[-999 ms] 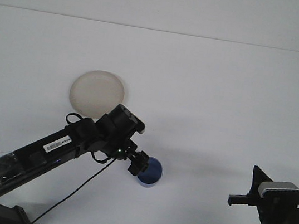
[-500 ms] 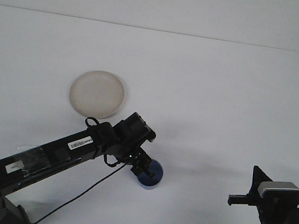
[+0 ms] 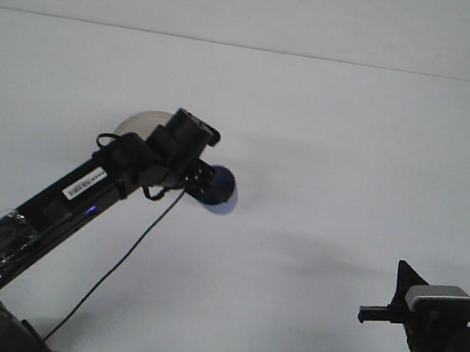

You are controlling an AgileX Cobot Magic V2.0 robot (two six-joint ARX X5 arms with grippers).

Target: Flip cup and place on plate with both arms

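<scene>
Lifted off the table [image 3: 353,158], the blue cup [image 3: 216,189] now hangs just right of the plate [image 3: 141,123], clamped in the left gripper [image 3: 200,181], whose arm covers much of that plate. Well to the plate's lower right, the right gripper [image 3: 374,314] sits low; its jaws cannot be made out.

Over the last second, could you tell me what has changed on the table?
The left gripper closed on the blue cup, lifted it off the table and carried it up-left toward the plate. The right gripper and plate stayed put.
</scene>
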